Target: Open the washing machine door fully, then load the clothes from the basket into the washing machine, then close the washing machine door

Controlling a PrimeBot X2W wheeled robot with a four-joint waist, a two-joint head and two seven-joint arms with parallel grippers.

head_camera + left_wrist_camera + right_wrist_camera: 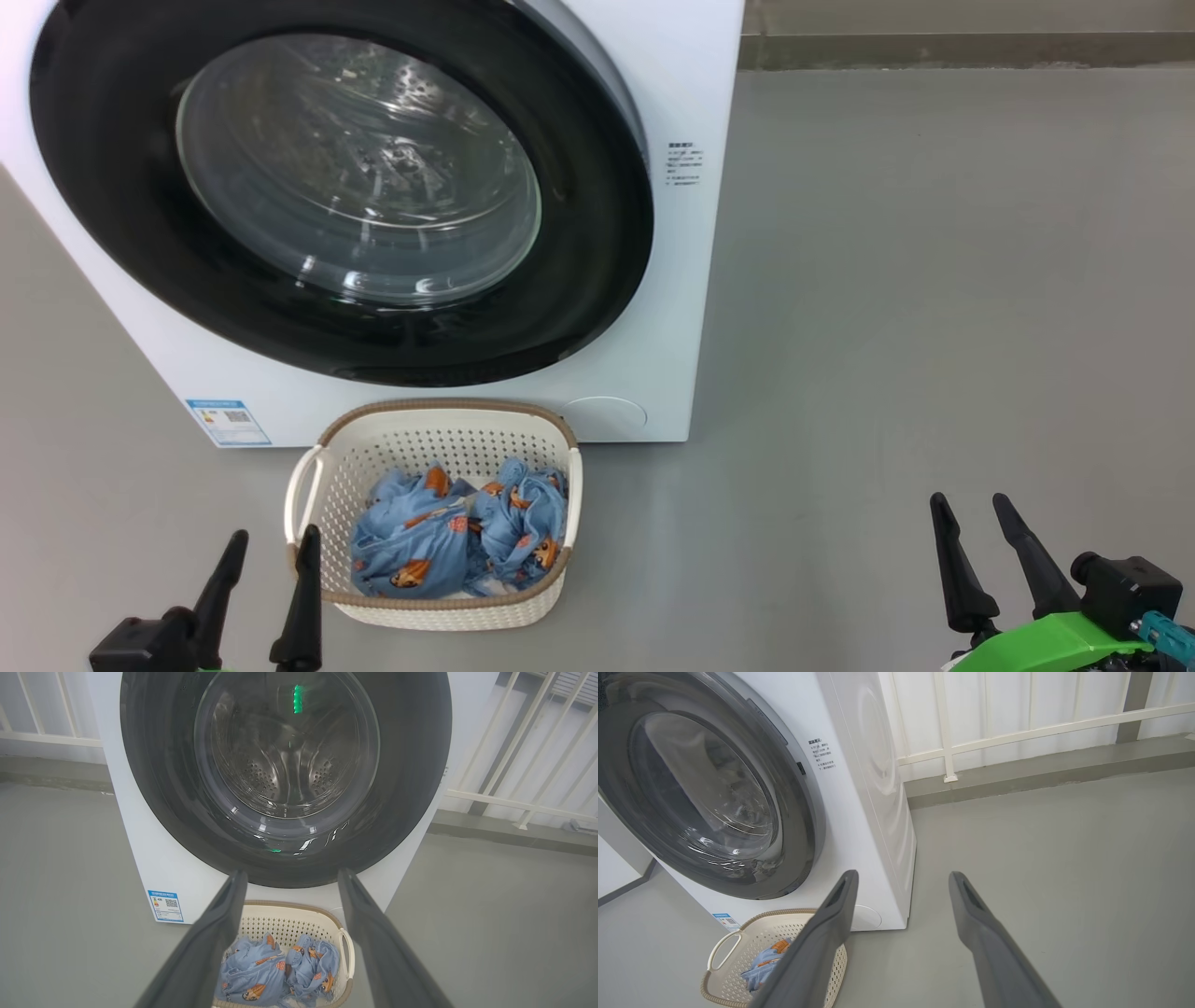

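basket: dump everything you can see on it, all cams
The basket is a small cream-white tub, plastic by the look, rectangular with rounded corners, its walls perforated with rows of small holes. A brown woven-look band runs round the rim, and a loop handle sits on each side. It stands upright on the grey floor, just in front of the washing machine, below the door; whether basket and machine touch is unclear. Crumpled blue clothes lie inside it.

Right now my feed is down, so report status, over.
Grippers: left gripper open, right gripper open, both empty. Task: washing machine door not open. Possible obstacle: basket of clothes on floor just below door.
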